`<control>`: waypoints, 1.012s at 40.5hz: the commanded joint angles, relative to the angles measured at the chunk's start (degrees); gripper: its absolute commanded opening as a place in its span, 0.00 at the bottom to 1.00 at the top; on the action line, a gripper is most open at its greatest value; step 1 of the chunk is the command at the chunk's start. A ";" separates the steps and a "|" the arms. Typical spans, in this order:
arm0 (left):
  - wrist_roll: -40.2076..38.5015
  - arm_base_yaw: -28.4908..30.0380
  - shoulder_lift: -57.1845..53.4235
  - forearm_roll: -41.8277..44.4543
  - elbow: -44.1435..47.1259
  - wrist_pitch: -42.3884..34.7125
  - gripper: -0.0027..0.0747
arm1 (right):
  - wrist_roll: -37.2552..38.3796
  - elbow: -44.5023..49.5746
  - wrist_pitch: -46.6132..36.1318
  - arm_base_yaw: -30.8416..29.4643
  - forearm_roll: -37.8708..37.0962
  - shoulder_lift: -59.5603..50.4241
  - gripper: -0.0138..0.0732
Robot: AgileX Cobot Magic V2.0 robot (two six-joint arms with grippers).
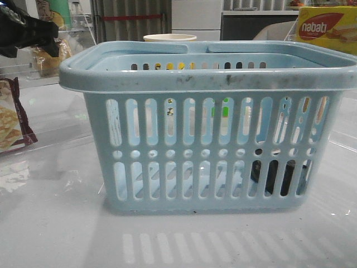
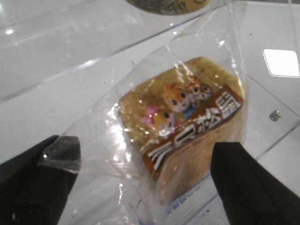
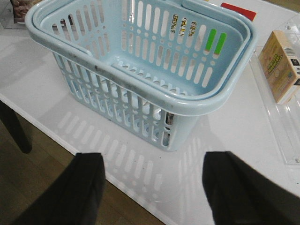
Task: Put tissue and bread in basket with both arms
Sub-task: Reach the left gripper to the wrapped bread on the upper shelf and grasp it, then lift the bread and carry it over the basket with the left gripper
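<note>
The light blue basket (image 1: 206, 145) stands in the middle of the table and also shows in the right wrist view (image 3: 140, 70). The bread (image 2: 187, 126), a clear packet with a dark label strip, lies between the spread fingers of my left gripper (image 2: 145, 183), which is open around it. In the front view my left arm (image 1: 28, 30) hangs at the far left over the bread (image 1: 47, 61). The nearly black tissue (image 1: 273, 176) shows through the basket's slots, low at the right, apparently inside. My right gripper (image 3: 157, 187) is open and empty, above the table's edge, short of the basket.
A maroon-edged snack packet (image 1: 11, 120) lies at the left. A yellow Nabati box (image 1: 326, 28) and a cup (image 1: 170, 38) stand behind the basket. A tan box (image 3: 281, 65) sits in a clear tray beside the basket. The table edge (image 3: 61, 136) is close.
</note>
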 commanded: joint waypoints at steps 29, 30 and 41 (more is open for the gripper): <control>-0.28 -0.36 -4.25 -0.51 -2.08 -3.69 0.26 | -0.49 -1.27 -3.81 0.02 0.14 0.46 0.79; -0.28 -0.48 -4.72 -0.51 -2.08 -3.15 0.25 | -0.49 -1.27 -3.81 0.02 0.14 0.46 0.79; -0.14 -1.27 -13.86 -0.51 -2.12 4.36 0.15 | -0.49 -1.27 -3.81 0.02 0.14 0.46 0.79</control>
